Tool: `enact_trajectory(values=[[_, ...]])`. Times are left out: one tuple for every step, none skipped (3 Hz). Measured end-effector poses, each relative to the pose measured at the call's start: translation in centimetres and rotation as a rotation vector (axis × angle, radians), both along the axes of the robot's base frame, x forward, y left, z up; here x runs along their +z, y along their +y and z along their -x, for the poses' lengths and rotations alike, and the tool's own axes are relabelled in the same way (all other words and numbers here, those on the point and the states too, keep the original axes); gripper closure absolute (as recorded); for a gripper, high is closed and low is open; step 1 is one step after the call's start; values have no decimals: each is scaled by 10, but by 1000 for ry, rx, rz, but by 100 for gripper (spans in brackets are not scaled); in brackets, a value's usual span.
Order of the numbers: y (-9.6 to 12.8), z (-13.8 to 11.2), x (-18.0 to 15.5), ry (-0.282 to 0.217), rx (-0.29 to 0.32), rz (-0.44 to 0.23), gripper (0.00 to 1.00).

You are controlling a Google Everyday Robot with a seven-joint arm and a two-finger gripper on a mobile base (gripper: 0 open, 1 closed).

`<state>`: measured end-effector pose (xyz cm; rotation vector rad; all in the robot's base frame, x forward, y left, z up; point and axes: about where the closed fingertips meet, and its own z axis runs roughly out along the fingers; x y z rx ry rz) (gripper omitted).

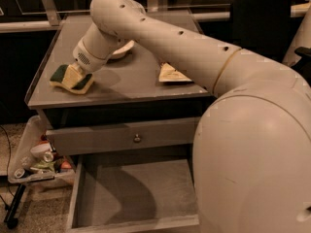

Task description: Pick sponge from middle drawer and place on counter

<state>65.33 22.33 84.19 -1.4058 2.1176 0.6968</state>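
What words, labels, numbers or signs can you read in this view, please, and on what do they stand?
No text reads clearly anywhere.
Chip bag on the counter: printing too blurred to read.
Clutter at lower left: labels, if any, too small to read.
Sponge, under the gripper at the counter's front left: no marking visible.

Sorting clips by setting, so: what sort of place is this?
Probably an office or lab test area, not a home kitchen: a grey counter over an open drawer, a black office chair behind, a cluttered cart beside. The hand is at the sponge on the counter's left.
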Motion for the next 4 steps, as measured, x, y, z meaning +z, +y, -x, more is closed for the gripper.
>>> enact_trajectory(values=[[0,0,0,0,0,0,35],[0,0,0,0,0,0,12],[0,0,0,0,0,0,0],[0,0,0,0,0,0,0]])
